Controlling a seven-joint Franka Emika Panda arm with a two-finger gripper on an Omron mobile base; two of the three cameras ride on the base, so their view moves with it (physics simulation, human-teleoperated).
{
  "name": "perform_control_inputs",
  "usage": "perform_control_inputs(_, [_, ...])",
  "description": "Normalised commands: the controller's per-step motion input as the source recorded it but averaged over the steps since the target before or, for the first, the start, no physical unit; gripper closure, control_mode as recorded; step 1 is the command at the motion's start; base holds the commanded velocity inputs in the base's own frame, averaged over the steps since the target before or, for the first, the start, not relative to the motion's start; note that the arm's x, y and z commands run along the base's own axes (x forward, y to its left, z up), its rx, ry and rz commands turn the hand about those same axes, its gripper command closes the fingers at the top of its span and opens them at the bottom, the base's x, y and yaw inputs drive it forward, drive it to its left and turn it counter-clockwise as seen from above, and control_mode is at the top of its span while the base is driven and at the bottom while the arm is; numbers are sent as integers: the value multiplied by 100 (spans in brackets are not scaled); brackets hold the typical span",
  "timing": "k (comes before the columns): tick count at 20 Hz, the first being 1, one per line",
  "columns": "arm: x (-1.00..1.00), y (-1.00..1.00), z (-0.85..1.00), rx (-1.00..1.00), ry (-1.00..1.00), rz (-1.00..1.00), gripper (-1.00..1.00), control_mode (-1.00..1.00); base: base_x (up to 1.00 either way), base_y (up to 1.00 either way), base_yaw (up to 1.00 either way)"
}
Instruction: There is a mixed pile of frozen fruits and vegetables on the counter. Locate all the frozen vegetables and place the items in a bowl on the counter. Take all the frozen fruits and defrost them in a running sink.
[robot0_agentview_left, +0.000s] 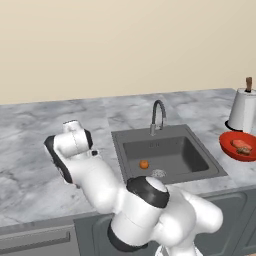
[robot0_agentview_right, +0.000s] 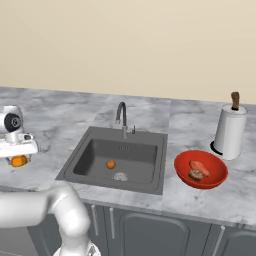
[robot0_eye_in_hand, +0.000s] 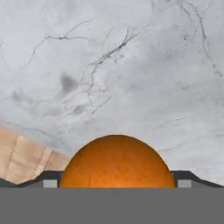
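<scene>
My gripper (robot0_agentview_right: 19, 159) is far left over the marble counter (robot0_agentview_right: 60, 120), shut on an orange ball (robot0_agentview_right: 19, 161). In the hand view that ball (robot0_eye_in_hand: 117, 164) sits between the two fingertips (robot0_eye_in_hand: 49, 183), which press on its sides. A second orange ball (robot0_agentview_left: 144, 164) (robot0_agentview_right: 111, 164) lies in the dark sink (robot0_agentview_left: 190, 155) (robot0_agentview_right: 90, 155) near the drain. The red bowl (robot0_agentview_left: 227, 145) (robot0_agentview_right: 182, 172) stands right of the sink. It holds the reddish oblong piece (robot0_agentview_right: 199, 167) and the brown-beige lump (robot0_agentview_right: 195, 175). I see no water running from the faucet (robot0_agentview_left: 158, 116) (robot0_agentview_right: 121, 117).
A white paper-towel cylinder with a brown knob (robot0_agentview_left: 243, 111) (robot0_agentview_right: 230, 131) stands behind the bowl. The counter's front edge and wooden floor (robot0_eye_in_hand: 22, 155) show at the lower left of the hand view. My arm's elbow (robot0_agentview_left: 147, 190) rises in front of the sink.
</scene>
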Motion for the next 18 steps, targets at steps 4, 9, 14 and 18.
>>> perform_control_inputs(4, [4, -73, 1, 0, 3, -28, 100, -100, 0, 0, 0])
perform_control_inputs(9, [12, -61, 23, 1, 1, -27, 100, -100, 0, 0, 0])
perform_control_inputs(14, [20, -50, 47, 1, -4, -21, 100, -100, 0, 0, 0])
perform_control_inputs(18, [28, -48, 22, -2, -11, -14, 100, -100, 0, 0, 0])
